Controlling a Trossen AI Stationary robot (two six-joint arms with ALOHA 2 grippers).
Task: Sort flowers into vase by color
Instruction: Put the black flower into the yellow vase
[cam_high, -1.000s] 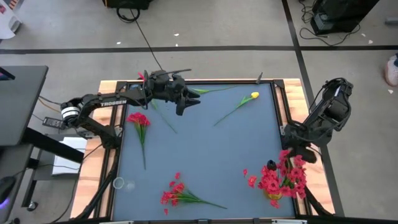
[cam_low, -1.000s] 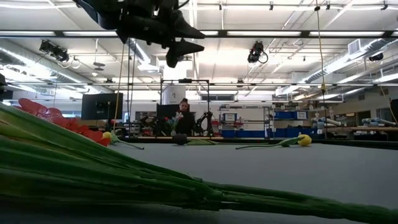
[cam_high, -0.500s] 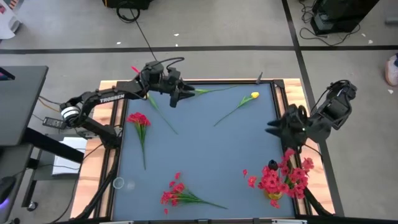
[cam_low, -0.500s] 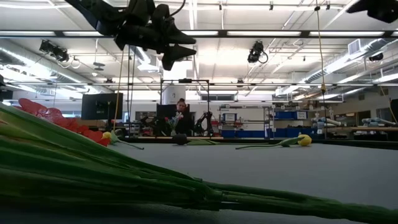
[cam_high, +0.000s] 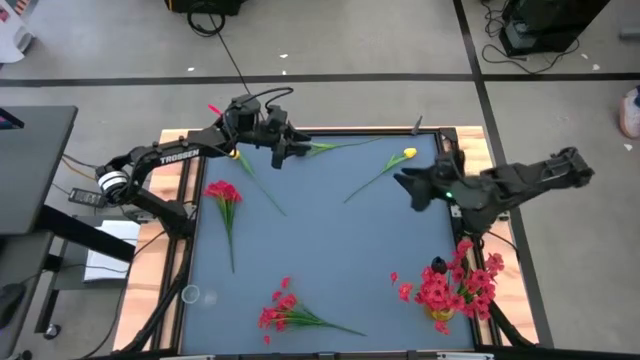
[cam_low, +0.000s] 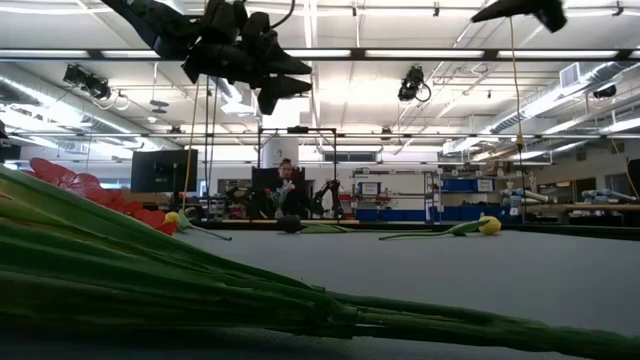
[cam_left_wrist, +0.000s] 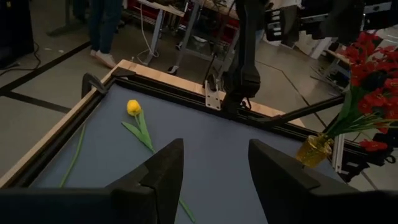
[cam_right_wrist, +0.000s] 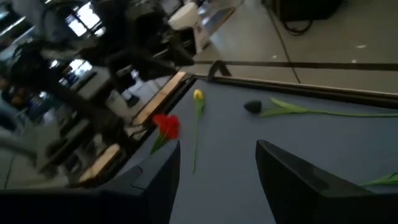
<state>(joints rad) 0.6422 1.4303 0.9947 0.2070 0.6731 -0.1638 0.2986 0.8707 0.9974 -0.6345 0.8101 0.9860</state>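
- In the upper middle of the high view, a yellow tulip (cam_high: 409, 154) lies flat on the grey table (cam_high: 330, 260), its blossom toward the upper right corner and its long green stalk running down-left.
- The right gripper (cam_high: 402, 181) hangs just below and to the left of that blossom, almost over the stalk. Its fingers are spread with nothing between them, as the right wrist view shows.
- By this judgement the right arm is the nearer one to the tulip, so a grasp would likely cross the stalk at right angles to its diagonal axis.
- The left gripper (cam_high: 303, 149) sits at the upper left of the table, over the end of a dark bud's stem (cam_high: 345, 145) that runs along the top edge. Its fingers (cam_left_wrist: 165, 171) are parted and empty.
- A second yellow flower (cam_right_wrist: 198, 95) and a red bunch (cam_high: 222, 192) lie at the left side; another red bunch (cam_high: 281, 309) lies at the lower middle.
- The vase (cam_high: 441, 318) stands at the lower right, already full of red blossoms.
- The surface is a smooth matte mat in a wooden frame.
- Beyond it, the low view shows a lit workshop with a person (cam_low: 287, 192) far behind.
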